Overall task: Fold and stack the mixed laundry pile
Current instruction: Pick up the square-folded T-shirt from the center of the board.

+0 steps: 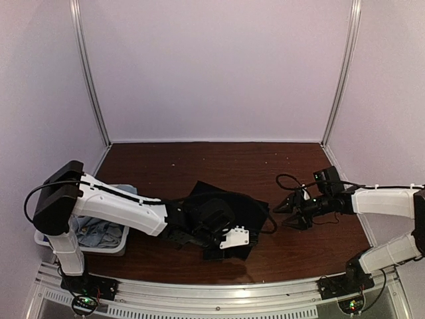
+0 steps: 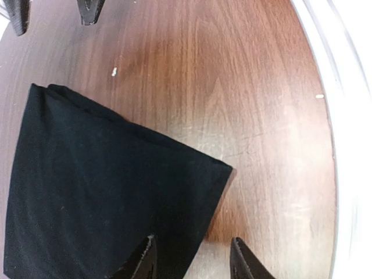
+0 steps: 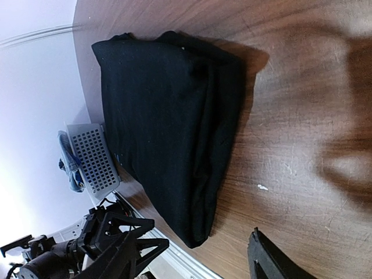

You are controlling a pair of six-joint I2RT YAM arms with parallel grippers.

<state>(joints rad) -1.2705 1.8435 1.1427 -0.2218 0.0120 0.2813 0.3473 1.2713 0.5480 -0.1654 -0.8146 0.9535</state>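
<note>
On the wooden tabletop point(image 1: 166, 163), left fingers point(image 1: 234, 239), half-spread, straddle an edge of the folded black cloth shirt point(image 1: 246, 203); right fingers point(image 1: 285, 211), wide and empty, hang well apart.

The folded black garment point(image 2: 104, 197) is lying on the table point(image 2: 244, 87). The left gripper point(image 2: 195, 263) is holding its jaws apart, one over the cloth's edge, the other over bare wood.

Black shirt point(image 3: 165, 116), folded flat
</note>
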